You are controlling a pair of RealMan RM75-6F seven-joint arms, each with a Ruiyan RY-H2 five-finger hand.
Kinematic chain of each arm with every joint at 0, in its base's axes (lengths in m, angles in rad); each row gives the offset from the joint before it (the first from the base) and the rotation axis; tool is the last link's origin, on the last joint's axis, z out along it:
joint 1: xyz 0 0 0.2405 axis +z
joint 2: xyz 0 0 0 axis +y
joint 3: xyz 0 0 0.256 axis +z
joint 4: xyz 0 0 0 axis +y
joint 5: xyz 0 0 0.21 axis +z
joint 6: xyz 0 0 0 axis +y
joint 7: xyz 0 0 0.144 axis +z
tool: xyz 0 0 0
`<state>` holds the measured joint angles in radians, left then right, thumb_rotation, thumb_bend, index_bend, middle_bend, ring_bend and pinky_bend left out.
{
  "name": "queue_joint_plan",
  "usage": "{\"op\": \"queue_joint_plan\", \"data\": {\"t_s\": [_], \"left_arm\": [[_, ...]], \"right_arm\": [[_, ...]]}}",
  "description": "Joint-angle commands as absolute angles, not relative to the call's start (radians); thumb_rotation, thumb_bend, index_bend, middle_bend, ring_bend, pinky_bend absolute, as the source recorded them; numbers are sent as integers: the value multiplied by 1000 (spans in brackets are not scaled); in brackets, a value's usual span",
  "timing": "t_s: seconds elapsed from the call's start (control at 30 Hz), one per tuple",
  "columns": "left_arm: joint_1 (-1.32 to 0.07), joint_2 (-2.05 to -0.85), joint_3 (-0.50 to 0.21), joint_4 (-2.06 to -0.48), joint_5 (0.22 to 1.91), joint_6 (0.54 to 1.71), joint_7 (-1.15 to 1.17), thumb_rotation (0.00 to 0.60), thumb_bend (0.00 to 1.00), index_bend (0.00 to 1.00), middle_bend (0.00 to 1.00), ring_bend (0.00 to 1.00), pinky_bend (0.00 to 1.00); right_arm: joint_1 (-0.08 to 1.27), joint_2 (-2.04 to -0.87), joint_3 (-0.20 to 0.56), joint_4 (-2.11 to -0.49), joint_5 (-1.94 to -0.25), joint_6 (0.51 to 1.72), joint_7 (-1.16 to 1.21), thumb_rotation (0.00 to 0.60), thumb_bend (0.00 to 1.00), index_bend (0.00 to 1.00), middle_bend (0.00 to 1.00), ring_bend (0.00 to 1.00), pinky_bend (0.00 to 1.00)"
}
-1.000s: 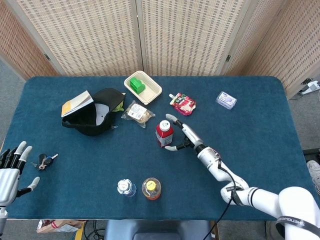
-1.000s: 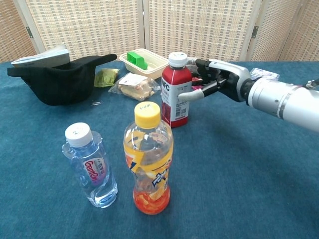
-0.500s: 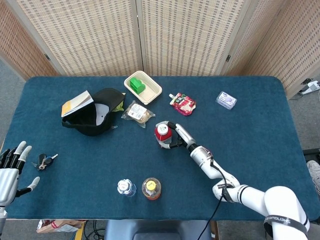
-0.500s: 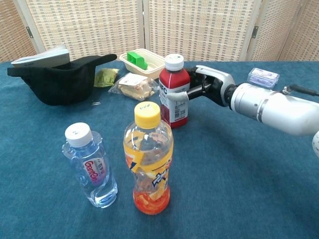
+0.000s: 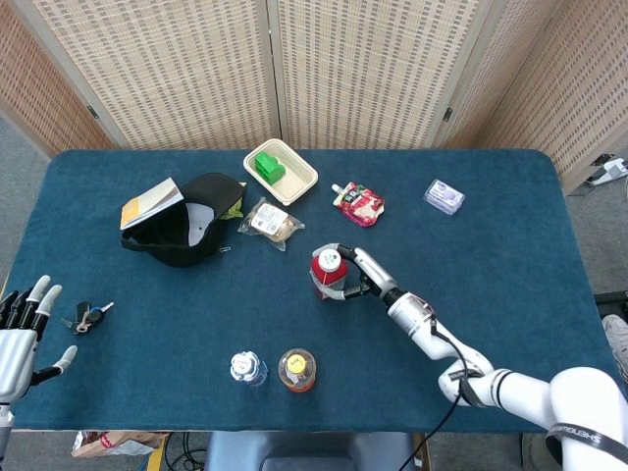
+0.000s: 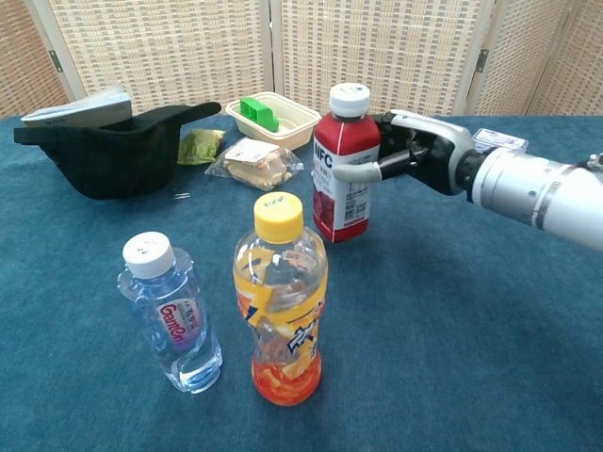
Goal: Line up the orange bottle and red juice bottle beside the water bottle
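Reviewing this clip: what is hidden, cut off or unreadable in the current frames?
- Left hand: cut by the head view's left edge; absent from the chest view.
- Right hand: fingers behind the red juice bottle hidden in the chest view; the head view is too small to show them.
- Whether that bottle's base touches the table: unclear in both views.
- Keys: too small for detail; head view only.

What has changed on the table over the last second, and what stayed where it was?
The right hand closed around the red juice bottle, which it only touched a second ago, and has drawn it nearer the robot, toward the orange bottle. The left hand stayed open at the table's edge. The orange bottle, water bottle, black cap and keys did not move.
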<state>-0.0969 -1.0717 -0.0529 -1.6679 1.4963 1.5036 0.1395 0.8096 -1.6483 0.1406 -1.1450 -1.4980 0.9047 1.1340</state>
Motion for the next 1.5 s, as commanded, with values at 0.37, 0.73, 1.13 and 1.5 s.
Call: {"op": "queue_joint_plan", "data": {"t_s": [0.37,0.73,1.13,1.5], "left_arm": [[-110,-1074,-53,-1676,1505,1490,146,600,227,0,0,0,0],[-105,-1069,-47,-1682,1511,1494,142,600,227,0,0,0,0],[-104,-1067,-46,-1682,1516,1499,136,600,228,0,0,0,0],[-100,-1067,-45,-1673,1516,1504,127,600,228,0,0,0,0]], "right_arm": [[707,-1394,-52,-1468,-1711,1068,1107,600,495,560,475,308,235],[670,-1386,-146,-1474,-1776,1123,1092,600,403,560,475,308,235],[642,-1411,-204,-1446,-1799,1151,1084,600,290,560,461,309,235],[647,-1453,-200,-1396,-1794,1156,1098,600,262,560,433,303,235]]}}
